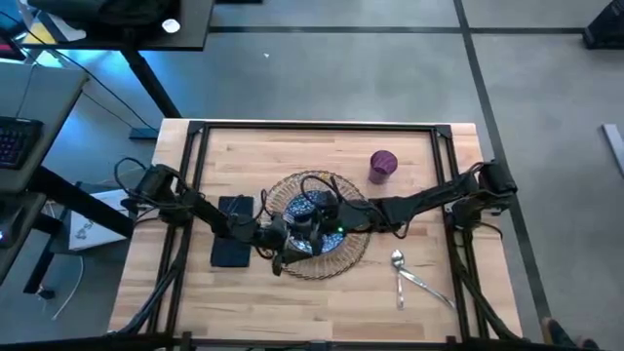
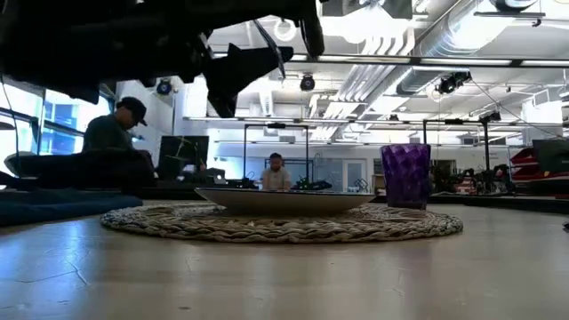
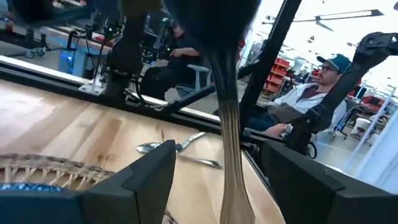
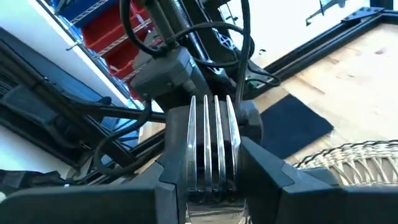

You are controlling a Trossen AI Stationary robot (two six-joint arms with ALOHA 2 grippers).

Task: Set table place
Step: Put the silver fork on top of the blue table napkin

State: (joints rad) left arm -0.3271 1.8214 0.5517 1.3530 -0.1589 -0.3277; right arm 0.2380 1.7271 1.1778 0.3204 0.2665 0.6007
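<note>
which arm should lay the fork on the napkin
Left, probably: the napkin lies on its side of the mat, and the fork has its handle inside the open left gripper. The right gripper, clamped on the tines, would have to reach across the plate.

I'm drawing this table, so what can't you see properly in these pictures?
- Plate: in the high view the left hand and right hand cover most of it.
- Fork: the right wrist view shows only its tines; the right hand's fingers hide the rest.
- Loose cutlery: too small in the high view to name each piece.
</note>
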